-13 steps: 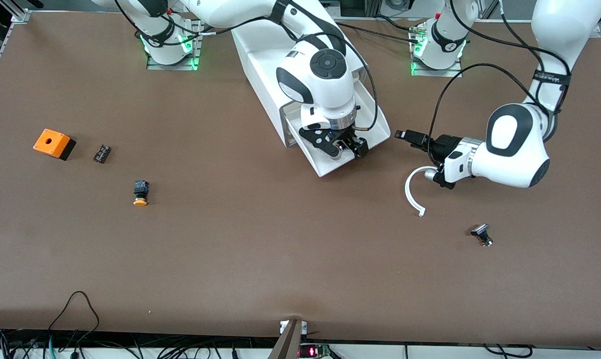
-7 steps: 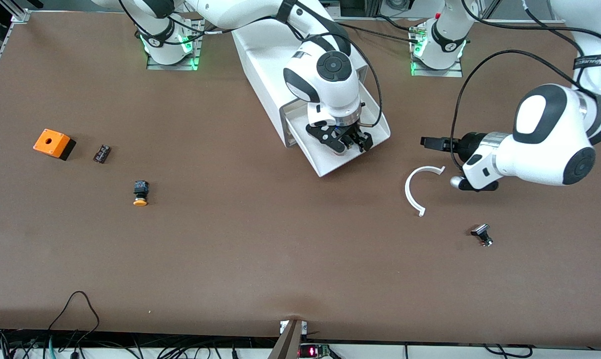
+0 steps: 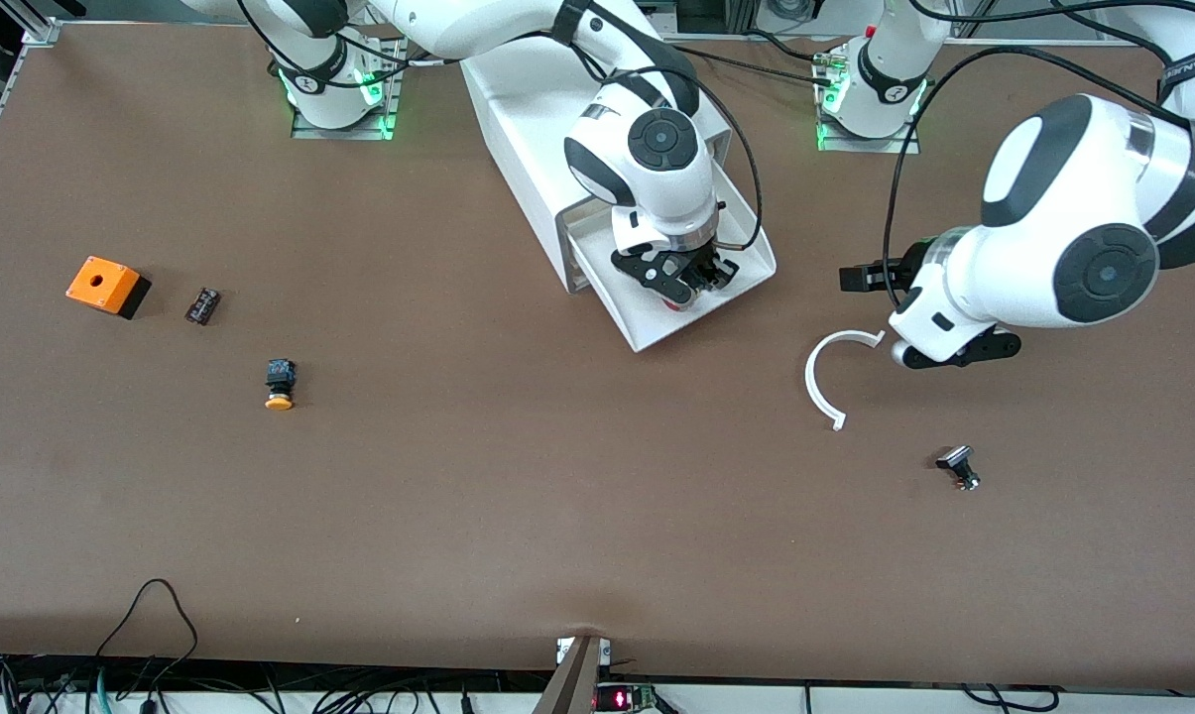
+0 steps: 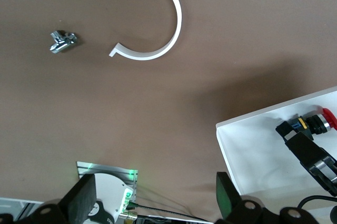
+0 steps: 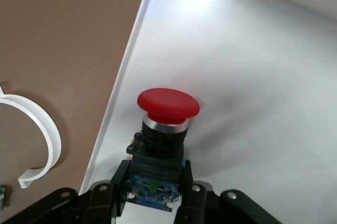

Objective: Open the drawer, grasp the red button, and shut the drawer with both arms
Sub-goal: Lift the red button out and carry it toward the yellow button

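Drawer (image 3: 657, 322) stands pulled out of the white cabinet (image 3: 528, 129) in the front view, its open tray pointing toward the front camera. The right gripper (image 3: 678, 286) is down inside the tray, and a sliver of red shows just beneath it. The left gripper (image 3: 860, 279) hangs over bare table beside the drawer, toward the left arm's end; its fingers are apart. A curved white strip (image 3: 821, 377) lies on the table near it, and a small metal piece (image 3: 959, 467) lies nearer the front camera. Toward the right arm's end sit an orange box (image 3: 106, 286), a small black block (image 3: 201, 304) and an orange-capped button (image 3: 279, 384).

In the left wrist view, the curved strip (image 4: 158, 29) and the metal piece (image 4: 62, 41) lie on the brown table (image 4: 158, 129). The drawer's white corner (image 4: 253, 155) shows, with the red-capped button (image 4: 316, 122) lying in it, its black body between the right gripper's fingers (image 4: 303, 142).

In the right wrist view, the button (image 5: 166, 124) lies on the drawer floor (image 5: 253, 77) close to the side wall. The right gripper (image 5: 155, 182) is clamped on its black body, red cap pointing away from the fingers. The white strip (image 5: 45, 140) lies outside the drawer.
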Motion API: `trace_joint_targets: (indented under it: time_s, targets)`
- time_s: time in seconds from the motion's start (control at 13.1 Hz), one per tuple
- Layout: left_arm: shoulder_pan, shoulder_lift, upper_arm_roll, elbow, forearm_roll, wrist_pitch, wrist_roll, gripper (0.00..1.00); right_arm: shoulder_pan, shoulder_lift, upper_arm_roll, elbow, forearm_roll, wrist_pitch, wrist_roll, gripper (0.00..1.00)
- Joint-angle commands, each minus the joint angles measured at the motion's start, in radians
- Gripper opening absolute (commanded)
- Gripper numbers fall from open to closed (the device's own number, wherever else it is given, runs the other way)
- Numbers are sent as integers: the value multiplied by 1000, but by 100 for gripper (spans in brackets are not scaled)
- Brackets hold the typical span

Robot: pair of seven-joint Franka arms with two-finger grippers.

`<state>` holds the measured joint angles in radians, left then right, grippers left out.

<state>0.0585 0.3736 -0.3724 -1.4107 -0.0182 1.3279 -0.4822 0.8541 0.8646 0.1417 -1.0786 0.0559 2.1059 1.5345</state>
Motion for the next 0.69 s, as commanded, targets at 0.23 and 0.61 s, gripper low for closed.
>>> trace_joint_targets:
  time_s: [0.23,0.61]
  targets:
    - [47,166,13,268,21,-39,137,100,-113,-59,42,71,21,-151,-91,0]
    - [38,182,12,202,26,100,4,100,-269,-163,56,65,35,-305,-473,0]
